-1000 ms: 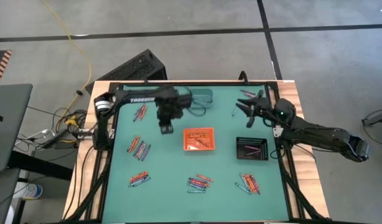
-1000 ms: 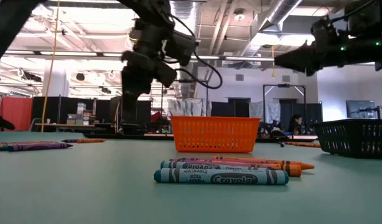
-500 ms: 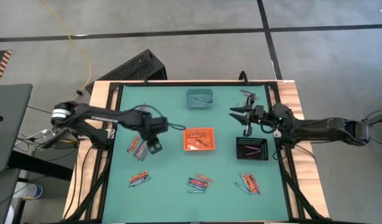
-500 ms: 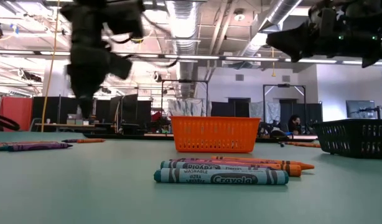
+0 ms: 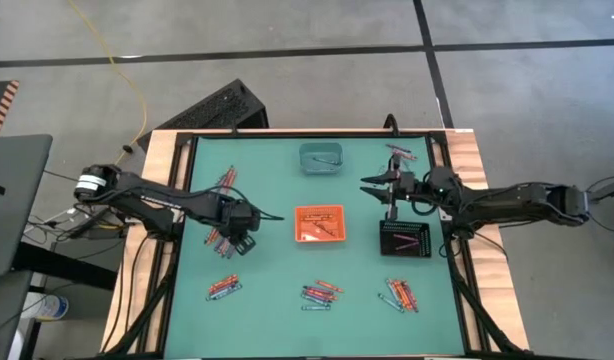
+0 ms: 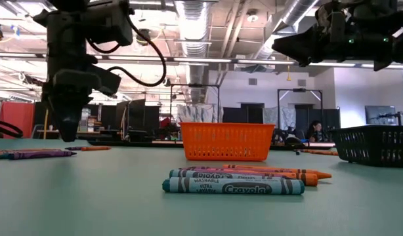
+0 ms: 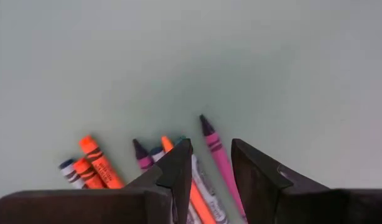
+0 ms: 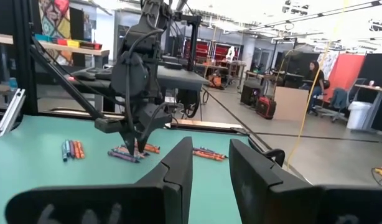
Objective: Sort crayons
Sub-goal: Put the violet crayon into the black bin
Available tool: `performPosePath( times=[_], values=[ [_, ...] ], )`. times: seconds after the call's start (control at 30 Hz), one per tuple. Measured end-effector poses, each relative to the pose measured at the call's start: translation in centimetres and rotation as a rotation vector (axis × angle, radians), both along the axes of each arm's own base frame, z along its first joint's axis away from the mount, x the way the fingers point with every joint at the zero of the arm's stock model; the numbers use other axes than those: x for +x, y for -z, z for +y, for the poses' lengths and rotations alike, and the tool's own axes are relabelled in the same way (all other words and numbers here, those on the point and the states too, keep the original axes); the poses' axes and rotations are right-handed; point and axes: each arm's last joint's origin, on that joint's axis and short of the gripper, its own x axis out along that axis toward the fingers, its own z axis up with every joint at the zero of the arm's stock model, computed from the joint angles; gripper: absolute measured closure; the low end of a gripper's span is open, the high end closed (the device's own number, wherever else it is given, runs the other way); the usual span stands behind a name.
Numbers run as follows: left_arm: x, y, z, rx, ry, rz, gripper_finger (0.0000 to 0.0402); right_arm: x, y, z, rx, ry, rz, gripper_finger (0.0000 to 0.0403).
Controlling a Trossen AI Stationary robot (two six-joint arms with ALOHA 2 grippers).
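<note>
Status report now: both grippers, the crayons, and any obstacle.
Left gripper open, low over a crayon cluster, nothing held. Right gripper open, empty, raised beside the black tray. Nothing in the way.

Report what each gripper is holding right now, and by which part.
Nothing is held. The left gripper hangs open over a cluster of thin wax crayons; the right gripper is open and empty above the table.
</note>
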Motion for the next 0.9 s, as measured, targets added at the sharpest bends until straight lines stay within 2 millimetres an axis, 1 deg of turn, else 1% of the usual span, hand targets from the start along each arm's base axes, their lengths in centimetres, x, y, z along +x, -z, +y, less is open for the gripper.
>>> performPosePath(
  times=[0.13, 0.33, 0.5, 0.9],
  values=[
    [0.32, -0.07, -0.02, -0.014, -0.017, -0.034, 0.0299, 0.04, 0.06, -0.01, -0.004, 0.001, 0.004, 0.0295],
    [0.3, -0.07, -0.11, -0.03, -0.028, -0.032, 0.0299, 0.03, 0.06, -0.01, -0.004, 0.001, 0.004, 0.0295],
    [0.26, -0.06, -0.66, -0.037, -0.014, -0.03, 0.0299, 0.03, 0.06, -0.01, -0.003, 0.001, 0.005, 0.0295],
    [0.24, -0.06, -0.84, 0.01, -0.02, -0.035, 0.0299, 0.03, 0.06, -0.01, -0.003, 0.001, 0.005, 0.0295]
  ],
)
